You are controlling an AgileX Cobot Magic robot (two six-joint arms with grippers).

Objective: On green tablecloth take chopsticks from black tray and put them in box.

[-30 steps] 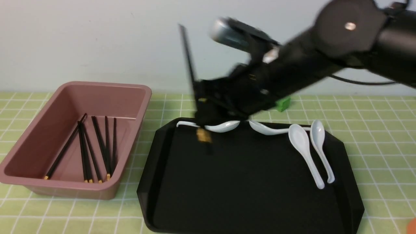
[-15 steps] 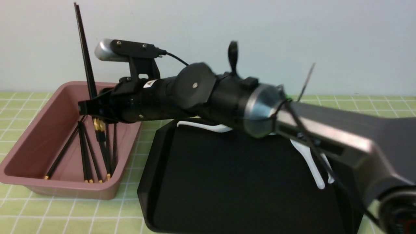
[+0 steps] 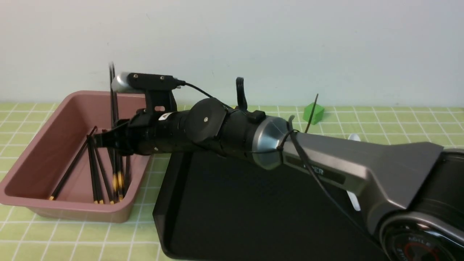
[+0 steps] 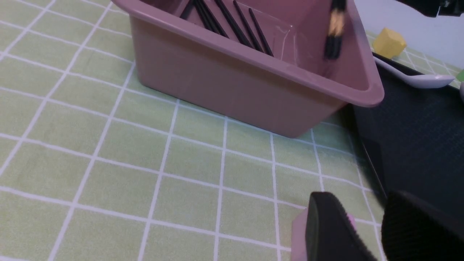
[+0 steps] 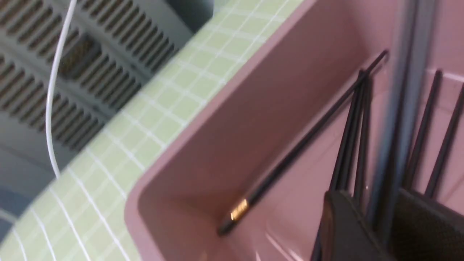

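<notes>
Green cube (image 3: 313, 112) beyond far edge of black tray (image 3: 235, 210); right gripper (image 3: 95, 139) parted over box (image 3: 32, 163), arm across tray; blurred chopstick (image 3: 114, 98) upright, gold band down.

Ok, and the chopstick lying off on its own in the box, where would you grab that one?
Grip the lone chopstick mid-shaft, probably straight down from above, with the jaws across it. It lies slanted in the box and fans away from the other chopsticks toward its banded end. That end sits close to the near wall and the far end meets the others, so only the middle is free.
</notes>
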